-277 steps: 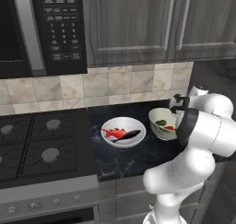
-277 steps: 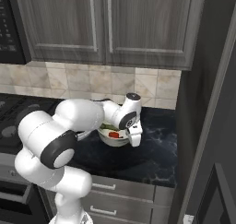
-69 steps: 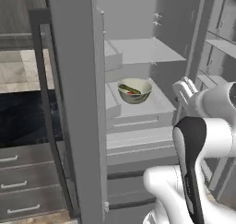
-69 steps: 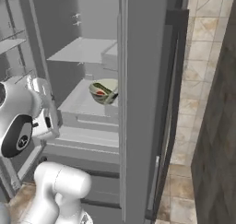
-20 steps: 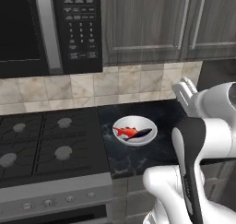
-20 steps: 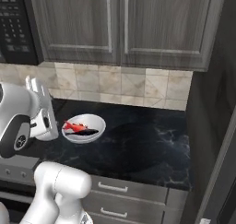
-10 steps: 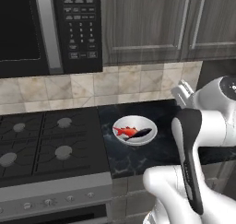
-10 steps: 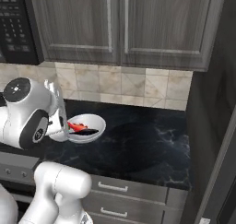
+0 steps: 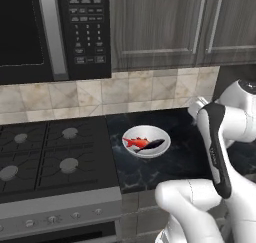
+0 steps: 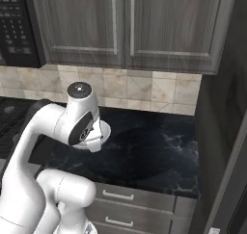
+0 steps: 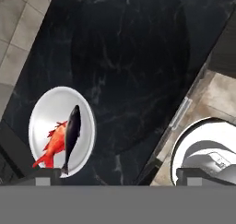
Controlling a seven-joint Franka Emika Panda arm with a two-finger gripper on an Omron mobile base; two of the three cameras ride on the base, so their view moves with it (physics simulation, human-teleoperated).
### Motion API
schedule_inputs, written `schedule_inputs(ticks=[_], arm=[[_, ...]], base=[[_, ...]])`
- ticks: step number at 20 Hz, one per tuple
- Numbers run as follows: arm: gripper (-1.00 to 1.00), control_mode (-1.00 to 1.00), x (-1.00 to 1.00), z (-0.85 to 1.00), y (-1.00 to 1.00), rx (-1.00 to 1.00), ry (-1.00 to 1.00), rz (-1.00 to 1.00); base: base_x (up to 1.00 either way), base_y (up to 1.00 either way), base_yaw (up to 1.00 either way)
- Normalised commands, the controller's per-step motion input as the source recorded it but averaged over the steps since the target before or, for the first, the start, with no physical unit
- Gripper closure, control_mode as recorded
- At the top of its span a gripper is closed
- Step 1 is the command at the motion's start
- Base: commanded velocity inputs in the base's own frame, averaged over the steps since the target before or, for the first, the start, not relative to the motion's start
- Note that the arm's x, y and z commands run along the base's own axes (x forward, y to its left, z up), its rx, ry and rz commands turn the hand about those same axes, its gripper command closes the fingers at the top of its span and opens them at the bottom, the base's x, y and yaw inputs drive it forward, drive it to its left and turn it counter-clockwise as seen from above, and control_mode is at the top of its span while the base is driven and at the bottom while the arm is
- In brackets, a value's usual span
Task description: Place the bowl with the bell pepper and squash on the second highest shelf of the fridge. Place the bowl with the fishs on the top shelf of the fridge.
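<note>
Sitting on the dark marbled counter (image 9: 175, 162), the white bowl (image 9: 146, 141) holds two fish, one red (image 9: 134, 142) and one dark (image 9: 153, 144), lying side by side. In the left base view the bowl is near the counter's left edge, just beside the stove (image 9: 50, 159) with its four burners, and the counter to its right runs bare up to the robot's own white arm. The tiled backsplash (image 9: 100, 94) closes the back edge, while the microwave (image 9: 55, 32) and the grey cabinets (image 9: 200, 24) hang well above. In the right base view the counter's front edge drops to a drawer (image 10: 125, 199) with a bar handle, and a wide stretch of dark stone lies open between the arm and the tall dark panel (image 10: 217, 132) on the right.

From the hand view the gripper (image 11: 117, 177) looks down over the counter (the view is rolled, so the tiles fall at upper left). The bowl lies off toward the fingertip (image 11: 44, 174) at the lower left corner, apart from it, not between the two tips. The tips stand far apart at the frame's opposite sides, jaws spread wide and holding nothing.
</note>
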Motion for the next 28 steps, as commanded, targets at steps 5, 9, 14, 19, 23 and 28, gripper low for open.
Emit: schedule_inputs(ticks=[5,9,14,19,23,28], arm=[[-1.00,-1.00,0.42,-0.64,0.14,0.00,0.08,0.03],[-1.00,-1.00,0.36,-0.57,0.19,0.00,0.05,0.05],[-1.00,-1.00,0.42,-0.46,0.31,0.00,0.05,0.03],[-1.00,-1.00,0.45,-0.42,0.25,0.00,0.16,0.03],[-1.00,-1.00,0.17,-0.47,0.06,-0.01,0.14,0.06],[-1.00,-1.00,0.19,-0.43,0.11,-0.02,0.02,0.06]], base=[[0.00,0.00,0.00],[0.00,0.00,0.00],[0.00,0.00,0.00],[0.00,0.00,0.00],[0.00,0.00,0.00],[0.00,0.00,0.00]])
